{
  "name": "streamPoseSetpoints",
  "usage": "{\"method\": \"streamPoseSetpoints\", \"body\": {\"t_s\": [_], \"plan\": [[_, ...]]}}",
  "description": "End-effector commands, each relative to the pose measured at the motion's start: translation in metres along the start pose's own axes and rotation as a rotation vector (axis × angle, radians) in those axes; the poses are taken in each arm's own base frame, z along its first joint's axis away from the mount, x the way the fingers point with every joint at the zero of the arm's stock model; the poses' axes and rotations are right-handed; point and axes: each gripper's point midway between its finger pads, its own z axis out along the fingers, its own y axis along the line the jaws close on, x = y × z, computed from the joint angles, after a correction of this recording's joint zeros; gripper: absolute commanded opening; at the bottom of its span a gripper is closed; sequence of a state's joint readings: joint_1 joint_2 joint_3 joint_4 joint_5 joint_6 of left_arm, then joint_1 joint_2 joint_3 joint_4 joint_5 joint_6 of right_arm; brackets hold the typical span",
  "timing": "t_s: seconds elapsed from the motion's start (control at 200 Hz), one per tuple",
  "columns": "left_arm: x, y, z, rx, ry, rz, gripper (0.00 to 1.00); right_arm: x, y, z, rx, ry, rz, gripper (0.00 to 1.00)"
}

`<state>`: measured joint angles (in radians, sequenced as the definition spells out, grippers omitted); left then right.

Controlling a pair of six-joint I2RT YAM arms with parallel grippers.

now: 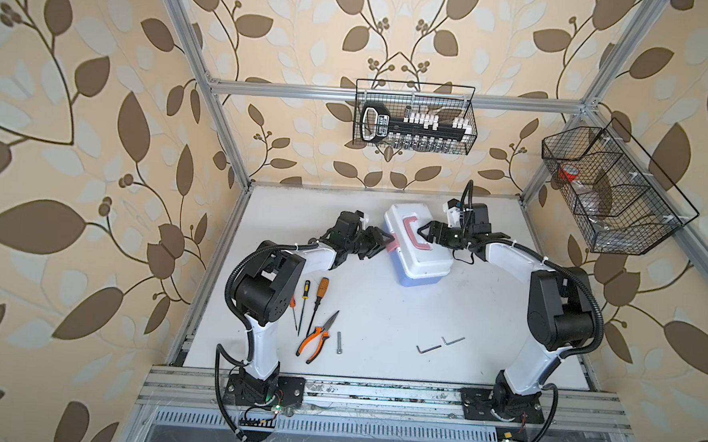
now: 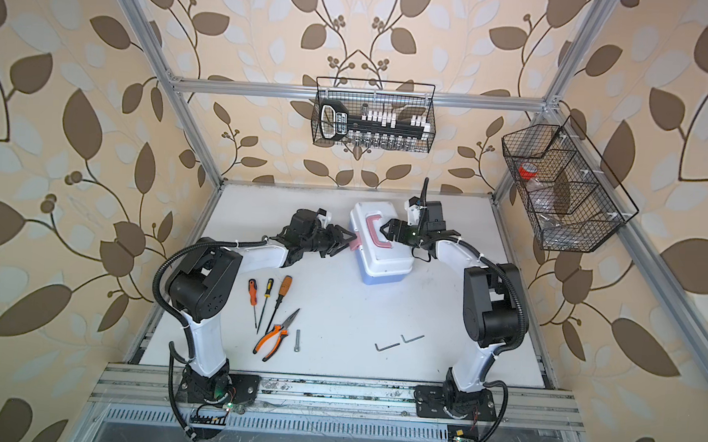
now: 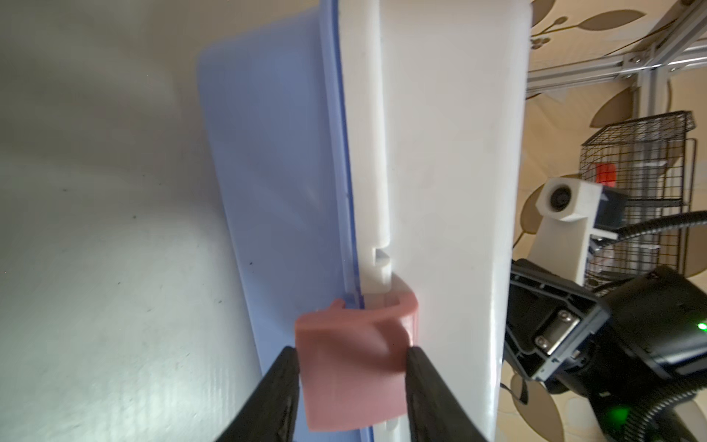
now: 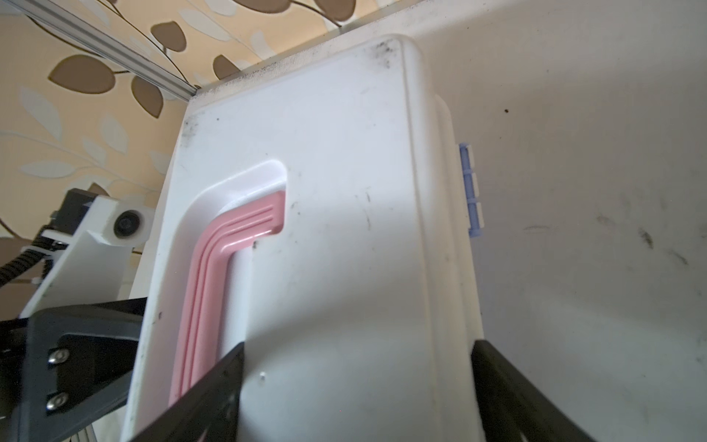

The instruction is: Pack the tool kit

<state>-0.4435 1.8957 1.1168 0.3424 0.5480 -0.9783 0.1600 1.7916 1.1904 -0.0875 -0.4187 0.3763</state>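
Observation:
The tool kit (image 1: 421, 259) stands shut at the back middle of the table, with a white lid and light blue base (image 3: 267, 191). My left gripper (image 3: 352, 354) is at its left side, and its black fingers (image 3: 279, 382) press both sides of the pink latch (image 3: 348, 363), which is swung out from the box. My right gripper (image 4: 357, 346) hangs over the lid (image 4: 344, 191) from the right and stands open. One finger sits beside the pink handle (image 4: 214, 268), the other past the hinge edge. Both top views show both grippers (image 1: 387, 243) (image 2: 385, 228) at the box.
Three screwdrivers (image 1: 319, 295), orange pliers (image 1: 315, 338) and a bolt (image 1: 339, 342) lie at front left. Two hex keys (image 1: 429, 348) lie at front right. A wire basket (image 1: 416, 117) hangs on the back rail and another (image 1: 612, 190) on the right rail.

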Motion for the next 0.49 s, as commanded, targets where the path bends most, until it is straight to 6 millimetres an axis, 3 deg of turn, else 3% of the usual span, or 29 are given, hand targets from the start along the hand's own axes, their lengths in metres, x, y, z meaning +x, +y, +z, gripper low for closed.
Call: {"method": "streamPoseSetpoints", "body": {"t_s": [0.0, 0.16, 0.315, 0.485], "plan": [[0.004, -0.012, -0.02, -0.08, 0.0, 0.107, 0.49, 0.023, -0.006, -0.003, 0.063, 0.077, -0.001, 0.88], [0.004, -0.016, -0.046, -0.15, -0.045, 0.16, 0.54, 0.019, 0.004, -0.01, 0.093, 0.063, -0.041, 0.91], [-0.002, -0.021, -0.088, -0.236, -0.16, 0.213, 0.56, 0.015, 0.019, -0.018, 0.154, 0.043, -0.1, 0.94], [0.0, -0.007, -0.107, -0.312, -0.208, 0.251, 0.59, 0.022, 0.029, -0.023, 0.313, 0.033, -0.211, 0.98]]}}
